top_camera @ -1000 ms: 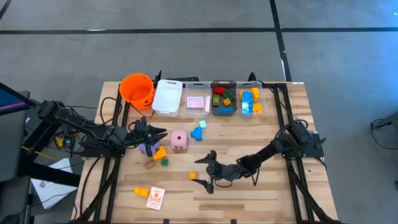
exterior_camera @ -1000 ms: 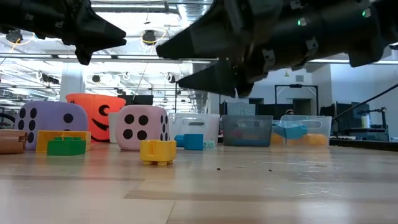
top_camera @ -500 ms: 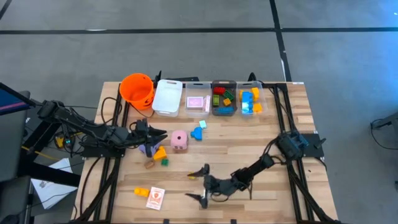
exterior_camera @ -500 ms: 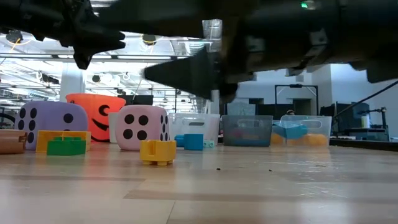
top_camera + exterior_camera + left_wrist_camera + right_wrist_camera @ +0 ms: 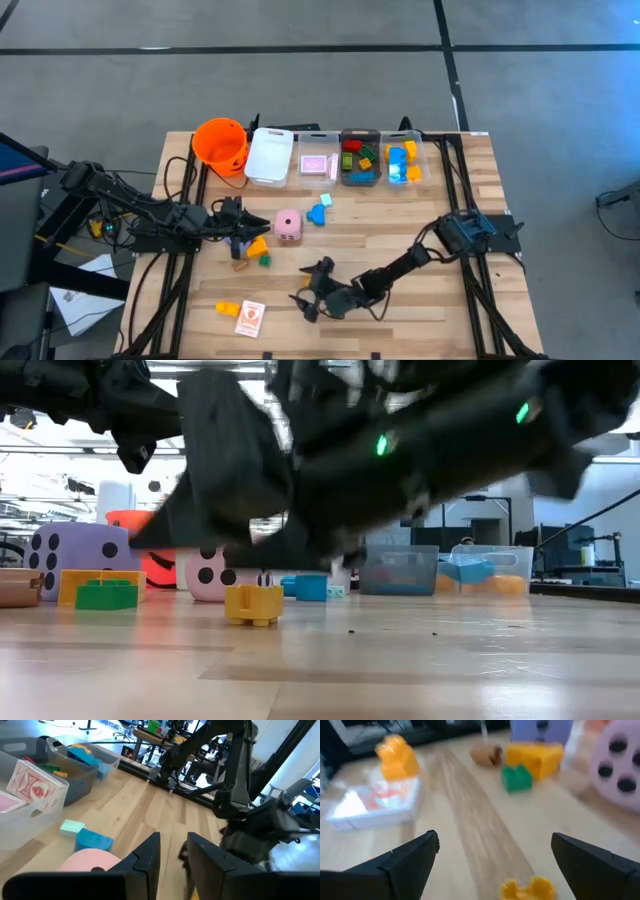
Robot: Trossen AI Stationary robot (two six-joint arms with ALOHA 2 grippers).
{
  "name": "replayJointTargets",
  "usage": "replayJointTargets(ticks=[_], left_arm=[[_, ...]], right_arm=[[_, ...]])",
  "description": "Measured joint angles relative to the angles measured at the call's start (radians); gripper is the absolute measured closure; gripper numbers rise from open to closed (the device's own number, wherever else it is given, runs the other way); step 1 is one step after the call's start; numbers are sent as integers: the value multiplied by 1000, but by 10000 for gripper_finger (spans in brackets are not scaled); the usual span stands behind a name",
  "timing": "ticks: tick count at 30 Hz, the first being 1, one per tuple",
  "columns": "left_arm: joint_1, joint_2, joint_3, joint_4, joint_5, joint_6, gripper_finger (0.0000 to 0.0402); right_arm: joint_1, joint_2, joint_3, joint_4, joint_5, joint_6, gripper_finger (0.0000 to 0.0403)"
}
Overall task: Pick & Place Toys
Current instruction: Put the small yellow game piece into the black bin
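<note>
high view shows the counter point(image 5: 440, 235) with toys scattered at its left: a pink die point(image 5: 288, 224), then yellow, green and blue bricks. the right hand point(image 5: 308, 296) hangs spread wide over a small yellow brick point(image 5: 529, 888); the left hand point(image 5: 243, 221), fingers narrowly apart, holds nothing near the die.
</note>
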Motion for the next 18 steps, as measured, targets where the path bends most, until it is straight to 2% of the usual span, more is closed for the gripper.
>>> replayJointTargets(ticks=[3,9,14,18], left_arm=[[0,0,0,0,0,0,311],[0,0,0,0,0,0,311],[0,0,0,0,19,-1,311],[0,0,0,0,33,-1,311]], right_arm=[[-24,1,-1,-50,-47,61,19],[-40,-2,1,-172,-46,137,19],[-46,-8,5,-234,-81,155,19],[-45,-8,6,-275,-94,109,20]])
